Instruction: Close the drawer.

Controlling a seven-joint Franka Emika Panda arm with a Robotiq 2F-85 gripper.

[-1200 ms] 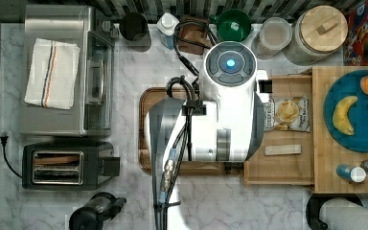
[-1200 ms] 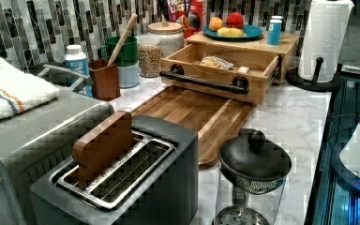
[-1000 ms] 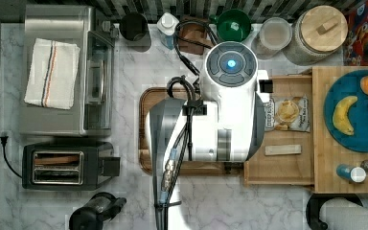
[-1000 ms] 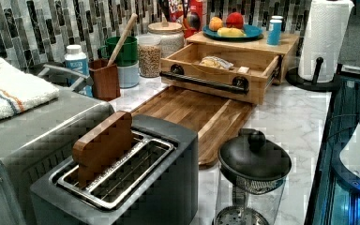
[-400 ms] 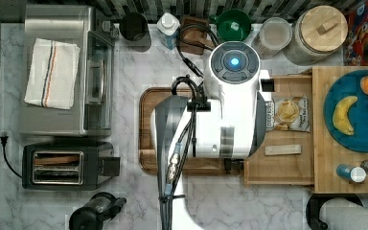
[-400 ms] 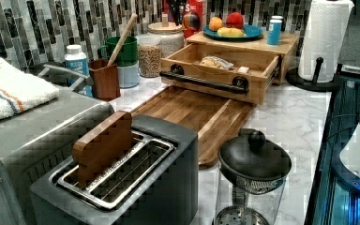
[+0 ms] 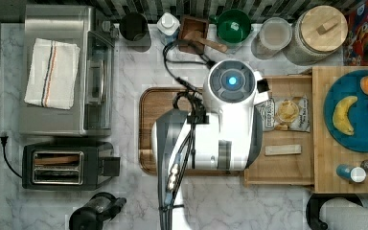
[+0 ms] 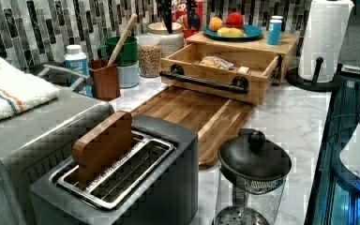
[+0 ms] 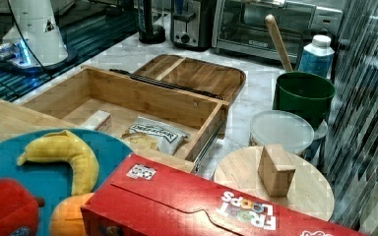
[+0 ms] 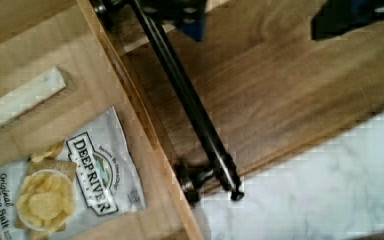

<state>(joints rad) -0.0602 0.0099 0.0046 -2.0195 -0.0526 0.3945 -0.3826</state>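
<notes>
Two dark fingertips (image 10: 190, 20) of the gripper (image 10: 260, 17) are hovering spread apart, both on the cutting board side of the black bar handle (image 10: 190, 105), gripping nothing. Beyond the handle, the drawer (image 8: 218, 70) is standing pulled out from under the light wood top (image 7: 326, 158), over the far end of the brown cutting board (image 8: 192, 110). Farther in, a chip bag (image 10: 65, 185) and a pale block (image 10: 22, 97) are lying on the drawer floor.
</notes>
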